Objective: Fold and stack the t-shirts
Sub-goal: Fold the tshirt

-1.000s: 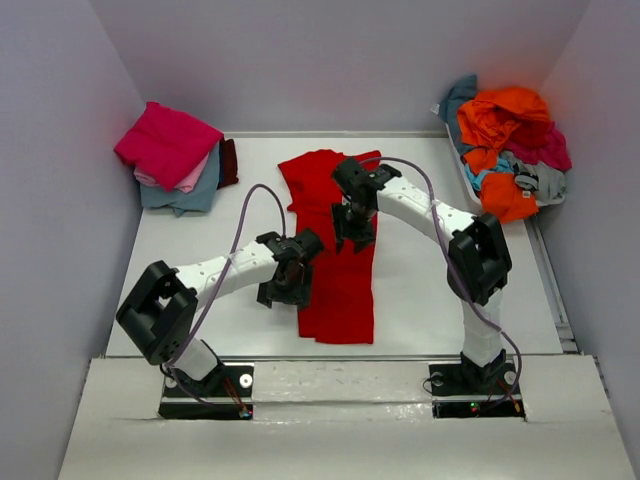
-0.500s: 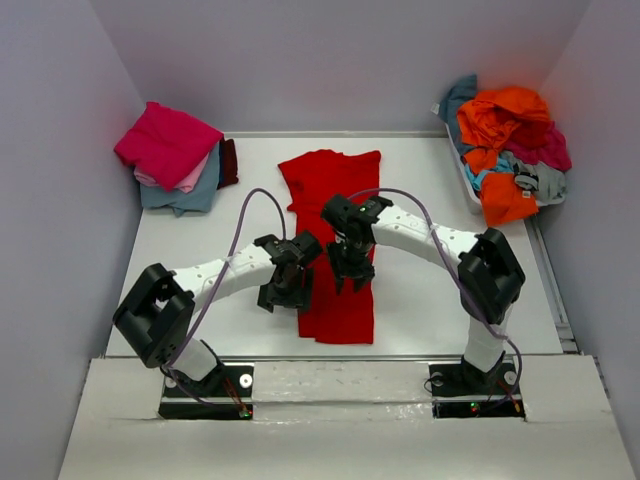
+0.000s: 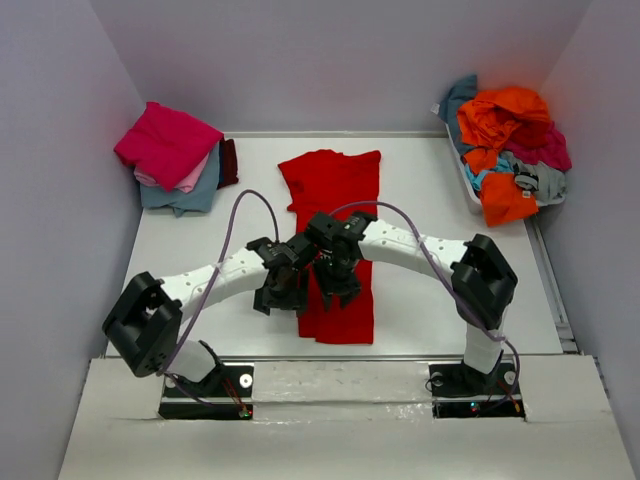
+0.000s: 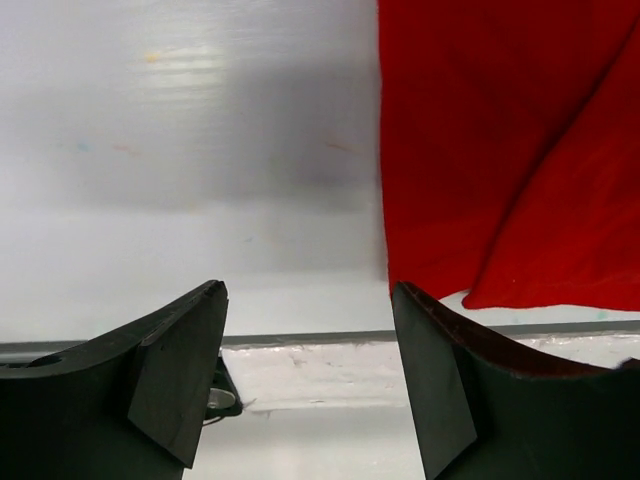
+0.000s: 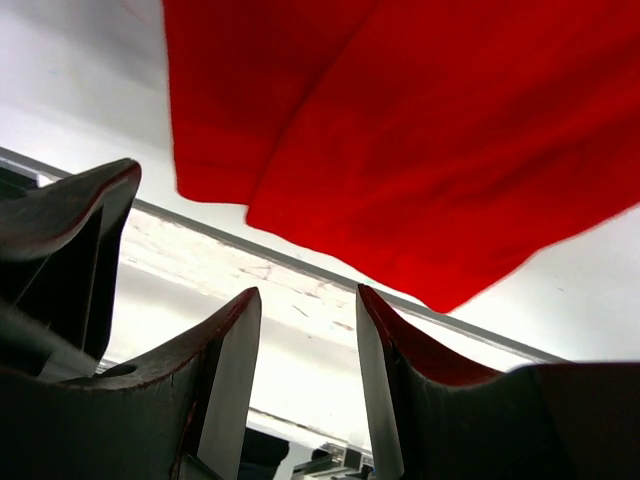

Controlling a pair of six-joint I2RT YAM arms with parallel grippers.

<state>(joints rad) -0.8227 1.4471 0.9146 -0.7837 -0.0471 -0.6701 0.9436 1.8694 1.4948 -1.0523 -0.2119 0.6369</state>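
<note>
Red t-shirt (image 3: 335, 185) lies flat on the worktop (image 3: 170, 250) as a long narrow strip, its near hem just short of the front edge. In my right wrist view two layers of cloth overlap at that hem.

My left gripper (image 3: 280, 295) hangs over the strip's left edge near that end. Its jaws are spread wide with nothing between them, only bare worktop showing in the gap and the red edge by the right finger (image 4: 430, 380). Just beside it, my right gripper (image 3: 335, 285) is over the cloth itself. Its jaws are parted more narrowly and also hold nothing.

Beyond both grippers the strip runs on toward the back wall and widens a little at its far end. In the far left corner sits a folded stack (image 3: 170, 150), magenta on top of pale pink and grey-blue. At the far right a loose heap (image 3: 510, 140) of orange, teal, magenta and grey shirts is piled up.
</note>
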